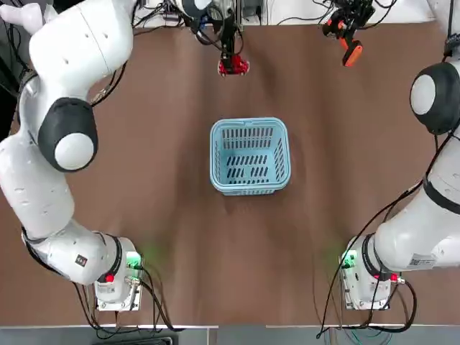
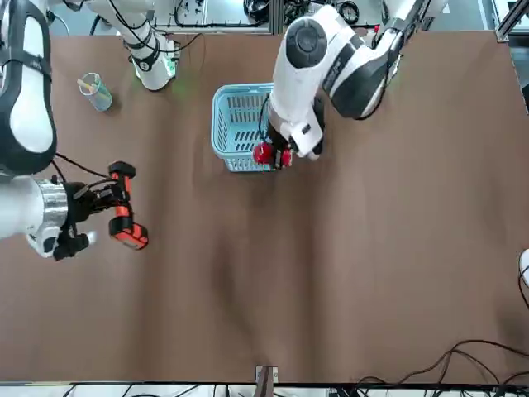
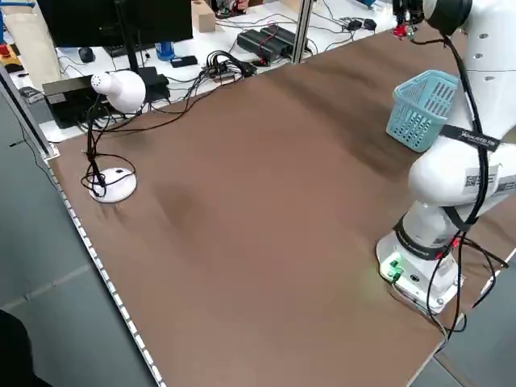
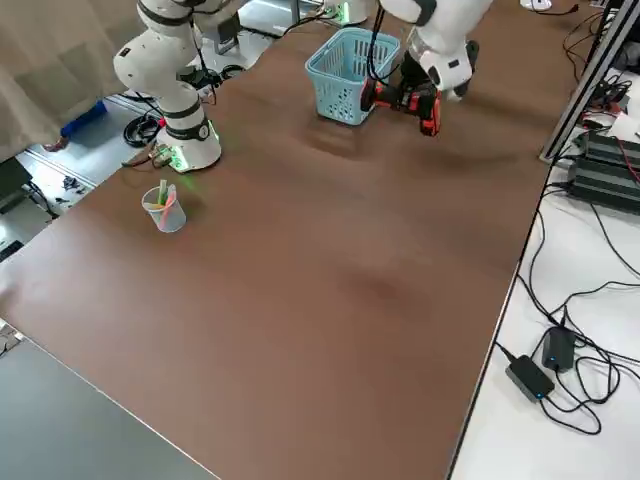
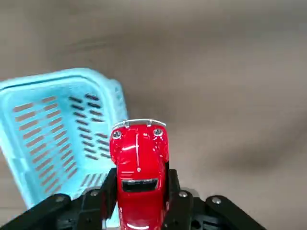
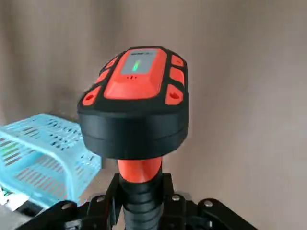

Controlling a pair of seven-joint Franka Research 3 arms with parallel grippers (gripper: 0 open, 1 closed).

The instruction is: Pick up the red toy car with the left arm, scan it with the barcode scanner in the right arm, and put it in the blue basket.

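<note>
From overhead, the left gripper (image 1: 231, 63) held the red toy car (image 1: 234, 67) above the far side of the counter (image 1: 180, 237), beyond the blue basket (image 1: 250, 156), which stood at mid-counter. The left wrist view alone showed the jaws clenched on the car's rear, its nose pointing outward near the basket's rim. The right gripper (image 1: 343, 32) grasped the barcode scanner (image 1: 350, 49) by its orange handle, well apart from the car; only the right wrist view revealed a green light on the scanner's head. The right side view added a plastic cup (image 4: 164, 208) standing near the right arm's base.
</note>
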